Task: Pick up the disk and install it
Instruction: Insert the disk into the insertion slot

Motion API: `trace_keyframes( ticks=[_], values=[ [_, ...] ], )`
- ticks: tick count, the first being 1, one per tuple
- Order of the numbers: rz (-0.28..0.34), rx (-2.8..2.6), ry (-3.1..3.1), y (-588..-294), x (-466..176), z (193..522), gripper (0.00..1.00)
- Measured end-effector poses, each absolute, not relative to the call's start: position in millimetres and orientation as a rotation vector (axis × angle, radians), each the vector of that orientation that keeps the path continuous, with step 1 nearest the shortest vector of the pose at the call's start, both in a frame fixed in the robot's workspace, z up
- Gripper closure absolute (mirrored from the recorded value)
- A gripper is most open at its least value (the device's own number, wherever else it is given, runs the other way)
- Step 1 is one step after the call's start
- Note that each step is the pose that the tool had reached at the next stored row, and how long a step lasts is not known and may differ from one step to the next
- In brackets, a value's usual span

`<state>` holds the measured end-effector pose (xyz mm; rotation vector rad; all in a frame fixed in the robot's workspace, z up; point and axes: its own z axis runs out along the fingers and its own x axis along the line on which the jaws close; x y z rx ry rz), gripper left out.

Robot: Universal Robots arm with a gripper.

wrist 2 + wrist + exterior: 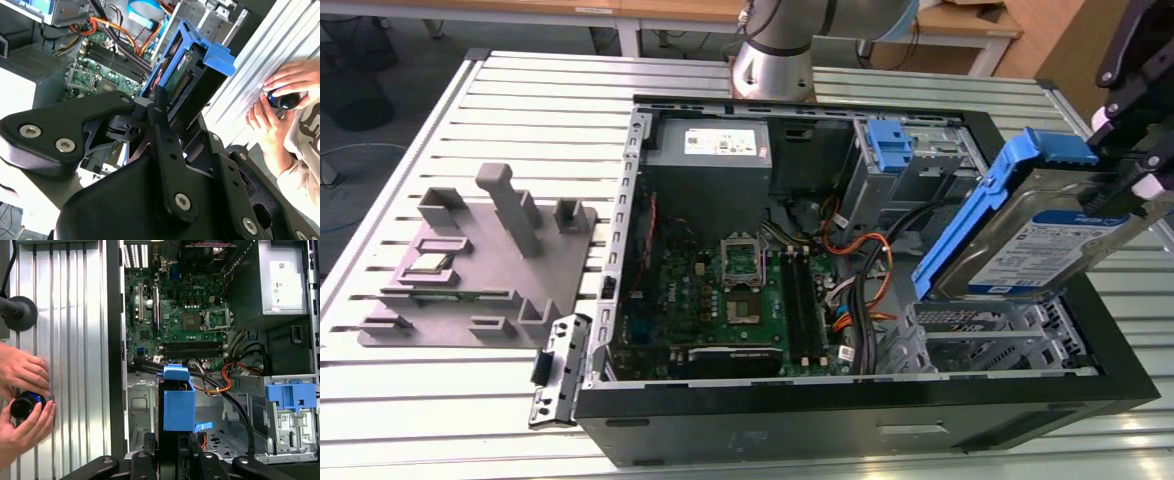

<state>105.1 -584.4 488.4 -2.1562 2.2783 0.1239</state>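
Grips the disk [1041,245] with the hand [1125,185] closed on its upper end, in the air over the open computer case [854,410] at the exterior view's right. Slants long-axis down from the hand toward the metal drive cage [987,335] just below, not yet seated. Inside the case: circuit board [720,290], power supply [714,145], cables [861,250].

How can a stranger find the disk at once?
Look at the open black computer case. Over its side at the exterior view's right, the gripper holds the disk tilted. It is silver with a white-and-blue label and blue side rails, unlike the grey power supply box.
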Motion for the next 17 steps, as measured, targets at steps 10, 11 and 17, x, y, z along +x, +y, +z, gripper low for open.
trace_keyframes(
  ticks=[10,11,17],
  values=[
    [0.124,-2.157,2.279,-585,121,488,0.65],
    [0.124,-2.156,2.279,-585,121,488,0.65],
    [0.124,-2.157,2.279,-585,121,484,0.65]
  ],
)
